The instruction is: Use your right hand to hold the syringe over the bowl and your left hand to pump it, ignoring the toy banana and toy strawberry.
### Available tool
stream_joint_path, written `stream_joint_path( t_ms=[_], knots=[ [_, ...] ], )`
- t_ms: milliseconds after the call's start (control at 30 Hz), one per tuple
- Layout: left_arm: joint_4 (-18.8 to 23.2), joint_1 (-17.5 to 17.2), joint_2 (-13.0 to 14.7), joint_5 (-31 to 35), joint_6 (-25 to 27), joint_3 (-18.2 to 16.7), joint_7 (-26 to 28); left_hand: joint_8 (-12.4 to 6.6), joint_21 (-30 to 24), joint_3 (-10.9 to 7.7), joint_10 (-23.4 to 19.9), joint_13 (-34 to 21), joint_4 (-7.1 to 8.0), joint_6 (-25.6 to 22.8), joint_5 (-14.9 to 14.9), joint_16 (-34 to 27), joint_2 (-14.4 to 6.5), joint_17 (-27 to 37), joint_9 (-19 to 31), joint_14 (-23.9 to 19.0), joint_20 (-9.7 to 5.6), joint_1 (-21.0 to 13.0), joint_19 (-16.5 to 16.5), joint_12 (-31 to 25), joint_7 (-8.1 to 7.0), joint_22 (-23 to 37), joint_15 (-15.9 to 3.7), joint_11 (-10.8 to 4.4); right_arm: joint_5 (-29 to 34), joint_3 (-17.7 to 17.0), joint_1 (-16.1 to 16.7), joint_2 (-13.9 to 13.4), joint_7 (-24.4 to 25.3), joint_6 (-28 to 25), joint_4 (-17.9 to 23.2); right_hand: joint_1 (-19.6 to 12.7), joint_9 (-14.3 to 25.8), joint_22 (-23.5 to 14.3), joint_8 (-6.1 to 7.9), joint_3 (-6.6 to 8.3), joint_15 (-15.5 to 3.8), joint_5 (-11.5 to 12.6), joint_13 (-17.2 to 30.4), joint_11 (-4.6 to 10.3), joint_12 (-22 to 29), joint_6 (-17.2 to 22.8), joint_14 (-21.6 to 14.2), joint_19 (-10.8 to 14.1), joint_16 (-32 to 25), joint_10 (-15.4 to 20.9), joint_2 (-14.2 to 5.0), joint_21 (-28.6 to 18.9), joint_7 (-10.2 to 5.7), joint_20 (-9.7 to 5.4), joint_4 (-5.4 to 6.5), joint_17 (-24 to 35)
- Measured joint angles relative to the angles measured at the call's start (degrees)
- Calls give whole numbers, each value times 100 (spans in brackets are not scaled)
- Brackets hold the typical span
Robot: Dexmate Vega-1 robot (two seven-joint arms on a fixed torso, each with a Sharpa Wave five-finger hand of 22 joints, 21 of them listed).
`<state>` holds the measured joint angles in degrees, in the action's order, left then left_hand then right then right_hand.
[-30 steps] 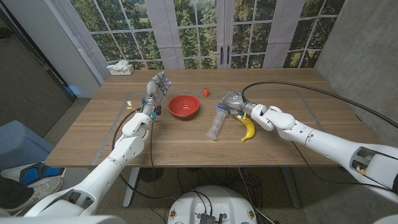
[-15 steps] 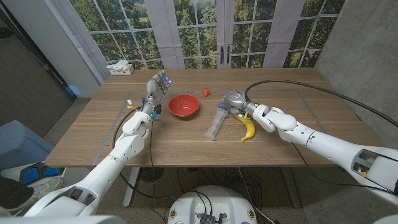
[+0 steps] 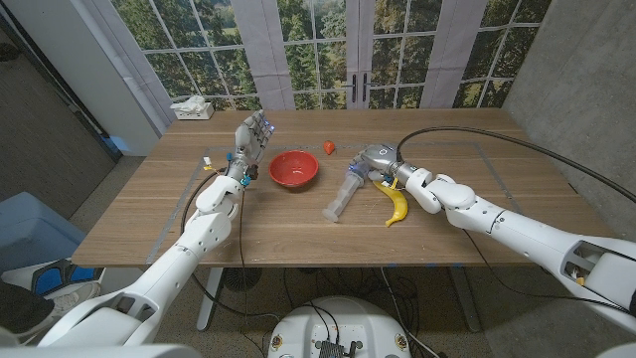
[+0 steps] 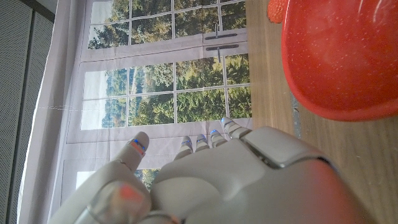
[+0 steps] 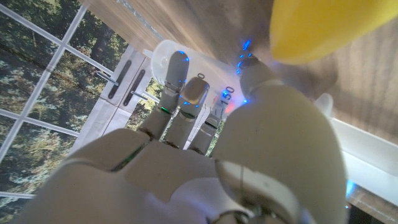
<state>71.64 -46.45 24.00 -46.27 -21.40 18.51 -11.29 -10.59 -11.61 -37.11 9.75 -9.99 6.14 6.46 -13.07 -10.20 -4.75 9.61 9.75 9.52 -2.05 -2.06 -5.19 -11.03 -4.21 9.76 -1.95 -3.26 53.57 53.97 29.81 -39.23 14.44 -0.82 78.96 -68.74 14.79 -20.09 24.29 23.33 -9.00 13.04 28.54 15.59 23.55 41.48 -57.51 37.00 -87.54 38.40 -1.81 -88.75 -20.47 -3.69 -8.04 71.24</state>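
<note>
The clear plastic syringe (image 3: 343,193) is held slanted over the brown wooden table (image 3: 298,224), just right of the round red bowl (image 3: 294,168) and not over it. The right hand (image 3: 374,161) sits at the syringe's far, wider end; in the head view its fingers curl around that end, and it grips the syringe. In the right wrist view the right hand (image 5: 186,155) wraps its fingers (image 5: 177,74) around the pale syringe barrel (image 5: 186,59), with the yellow toy banana (image 5: 323,25) blurred close beside it.

The toy banana (image 3: 397,206) lies on the table just right of the syringe, close under the right forearm. The small red toy strawberry (image 3: 329,147) sits beyond the bowl, toward the windows, apart from both hands.

The left hand (image 3: 251,137) is raised just left of the bowl, its fingers spread upward and holding nothing. In the left wrist view the back of the left hand (image 4: 236,180) shows with fingertips (image 4: 138,144) apart, and the red bowl (image 4: 342,56) stands nearby on the wood.

A white box of tissues (image 3: 192,108) rests at the table's far left corner.
</note>
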Motion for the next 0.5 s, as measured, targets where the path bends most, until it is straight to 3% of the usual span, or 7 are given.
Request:
stream_joint_path(
  t_ms=[500],
  knots=[
    [53, 18, -3, 24, -22, 7, -4, 22, 0, 2, 0, 0, -2, 30, 0, 0, 13, 0, -1, 0, 0, -18, 0, 0, -29, 0, 0, 0, -495, -279, 159, 10, 571, -55, 109, 58, -16, -54, -1, 1, -11, 77, 166, -1, 45, 0, 10, 1, -92, 2, 59, 46, 0, 1, 0, -17]
  ],
)
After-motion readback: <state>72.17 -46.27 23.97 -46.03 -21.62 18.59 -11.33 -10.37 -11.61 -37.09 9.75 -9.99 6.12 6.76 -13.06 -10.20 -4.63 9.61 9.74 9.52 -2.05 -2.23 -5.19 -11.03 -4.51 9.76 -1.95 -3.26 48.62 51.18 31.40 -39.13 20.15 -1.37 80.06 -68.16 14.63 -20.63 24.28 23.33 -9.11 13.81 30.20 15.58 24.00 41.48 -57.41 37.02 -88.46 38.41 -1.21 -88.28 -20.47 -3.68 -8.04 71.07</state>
